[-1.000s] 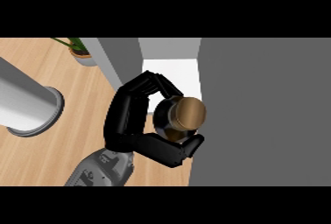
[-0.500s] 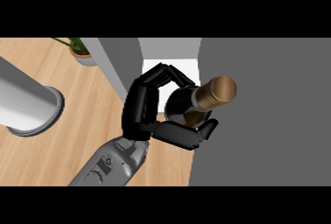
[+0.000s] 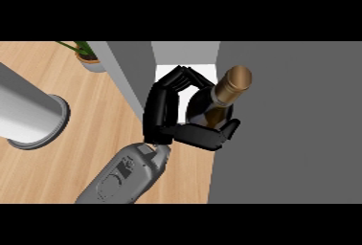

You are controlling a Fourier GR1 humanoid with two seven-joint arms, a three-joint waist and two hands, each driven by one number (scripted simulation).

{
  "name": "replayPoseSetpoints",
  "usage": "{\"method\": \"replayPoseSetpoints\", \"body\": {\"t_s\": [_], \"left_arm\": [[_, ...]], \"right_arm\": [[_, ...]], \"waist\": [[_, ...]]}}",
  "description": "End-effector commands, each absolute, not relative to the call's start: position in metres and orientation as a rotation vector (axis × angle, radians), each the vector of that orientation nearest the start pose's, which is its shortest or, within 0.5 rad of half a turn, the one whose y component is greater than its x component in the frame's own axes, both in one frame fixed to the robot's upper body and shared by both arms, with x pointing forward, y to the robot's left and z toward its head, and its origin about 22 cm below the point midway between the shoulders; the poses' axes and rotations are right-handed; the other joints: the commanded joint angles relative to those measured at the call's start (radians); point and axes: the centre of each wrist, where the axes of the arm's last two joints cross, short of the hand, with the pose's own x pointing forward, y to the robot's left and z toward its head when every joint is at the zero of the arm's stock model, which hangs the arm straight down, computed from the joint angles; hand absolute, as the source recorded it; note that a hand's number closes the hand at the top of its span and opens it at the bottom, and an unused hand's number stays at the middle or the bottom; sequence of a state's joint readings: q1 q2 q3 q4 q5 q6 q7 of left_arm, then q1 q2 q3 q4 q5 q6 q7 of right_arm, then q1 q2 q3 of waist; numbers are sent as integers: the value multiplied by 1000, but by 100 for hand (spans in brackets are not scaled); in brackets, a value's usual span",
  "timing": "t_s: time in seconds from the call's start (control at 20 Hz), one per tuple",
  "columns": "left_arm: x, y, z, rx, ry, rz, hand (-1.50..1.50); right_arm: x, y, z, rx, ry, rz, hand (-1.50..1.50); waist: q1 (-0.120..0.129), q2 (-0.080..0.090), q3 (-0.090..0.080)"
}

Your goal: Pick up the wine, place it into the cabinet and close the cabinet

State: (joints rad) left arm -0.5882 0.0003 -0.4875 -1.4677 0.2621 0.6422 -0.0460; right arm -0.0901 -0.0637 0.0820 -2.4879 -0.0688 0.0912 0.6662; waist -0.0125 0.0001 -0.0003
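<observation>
Wooden counter (image 3: 71, 158) filled the left half of the view, and a grey cabinet door (image 3: 290, 124) stood as a broad panel to the right of the one visible hand (image 3: 187, 131). Behind the hand's fingers a white cabinet interior (image 3: 201, 72) showed as a narrow bright opening between the door and a grey cabinet side panel (image 3: 127, 76).

That hand, on a grey forearm (image 3: 124, 177) rising from the lower edge, was clamped on the wine bottle (image 3: 222, 98): its fingers (image 3: 166, 95) curled over the bottle's dark body from the left, and the thumb (image 3: 212, 136) crossed beneath it. Which of the robot's hands this was could not be told from the view. The bottle was tilted, its gold-capped neck pointing up and to the right of the fingers, overlapping the door's edge.

Compared with half a second before, the neck stood more upright and less slanted toward the door, while the hand kept much the same place at the opening. A second before, the bottle had been seen nearly end-on, its cap a round disc inside the curled fingers.

Left of the forearm stood a large grey cylinder (image 3: 28, 115) on the wood, and a potted plant (image 3: 88, 57) sat beyond the hand toward the upper left.
</observation>
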Motion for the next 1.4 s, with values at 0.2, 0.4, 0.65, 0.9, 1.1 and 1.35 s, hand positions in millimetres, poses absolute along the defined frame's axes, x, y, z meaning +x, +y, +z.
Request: {"method": "replayPoseSetpoints", "body": {"t_s": [0.2,0.4,0.65,0.9,1.1,1.35], "left_arm": [[299,63,74,-237,-1878,85,150],[310,59,53,-127,-1900,17,150],[321,52,47,-61,-1909,-13,150],[322,64,47,-60,-1929,22,150],[336,69,24,-24,-1918,66,150],[350,82,27,-59,-1918,98,150]], "right_arm": [[139,-222,220,172,-1935,241,-150],[122,-215,214,181,-1921,237,-150],[128,-221,218,195,-1941,250,-150],[117,-222,214,172,-1933,246,-150],[135,-228,213,170,-1950,261,-150],[141,-230,202,190,-1939,234,-150]], "waist": [[5,0,0],[-3,0,0],[-6,1,0],[3,-2,0],[-10,3,0],[-1,1,1]]}}
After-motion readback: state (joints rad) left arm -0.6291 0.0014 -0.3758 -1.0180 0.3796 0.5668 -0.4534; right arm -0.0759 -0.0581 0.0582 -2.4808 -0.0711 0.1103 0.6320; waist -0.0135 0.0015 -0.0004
